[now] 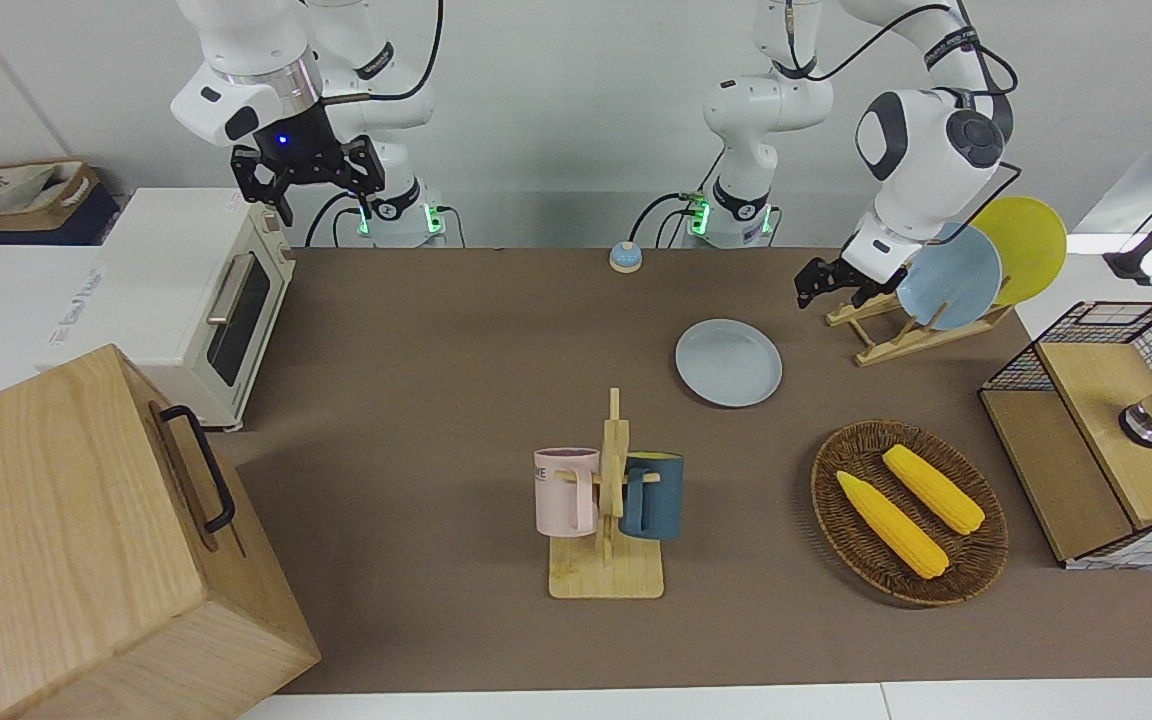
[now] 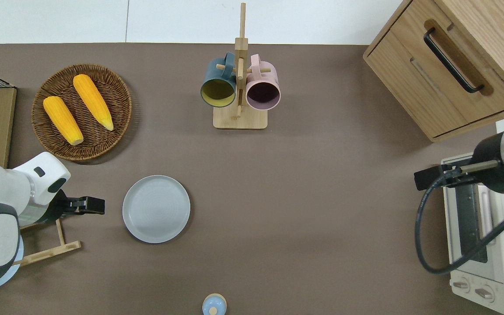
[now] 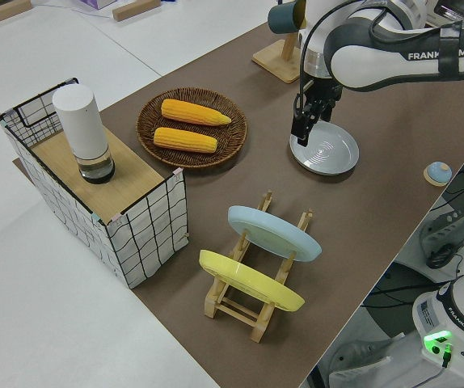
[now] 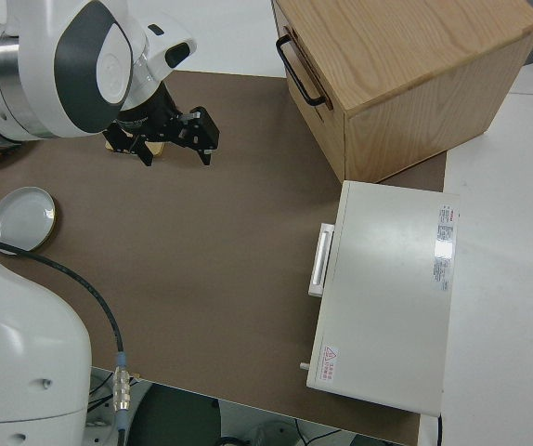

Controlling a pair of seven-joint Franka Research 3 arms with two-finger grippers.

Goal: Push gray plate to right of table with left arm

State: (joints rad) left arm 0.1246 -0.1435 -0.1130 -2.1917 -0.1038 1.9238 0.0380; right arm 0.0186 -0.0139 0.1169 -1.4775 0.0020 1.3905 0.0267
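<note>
A: In the front view, where does the job stand?

B: By the look of it, barely begun. The gray plate lies flat on the table, toward the left arm's end. The left gripper is well above the table beside the plate rack, near the plate's rim but apart from it. The robot has yet to touch the plate, and the whole push toward the right arm's end is left.

A: And from overhead?

B: The same story. The plate sits nearer the robots than the basket of corn. The left gripper is just beside the rim on the left arm's side, with a strip of bare table between them. Its fingers are wide apart, fully open.

A: Which way does the plate point?

B: It is round, so it has no long axis and no heading. It rests rim up, open face to the ceiling.

A: The left side view?

B: There the gripper hangs at the plate's edge, fingers open and pointing down. Whether it touches cannot be told from that angle.

A: The right side view?

B: The plate shows at the table's edge of the picture. The right gripper is parked, its fingers spread wide and empty.
</note>
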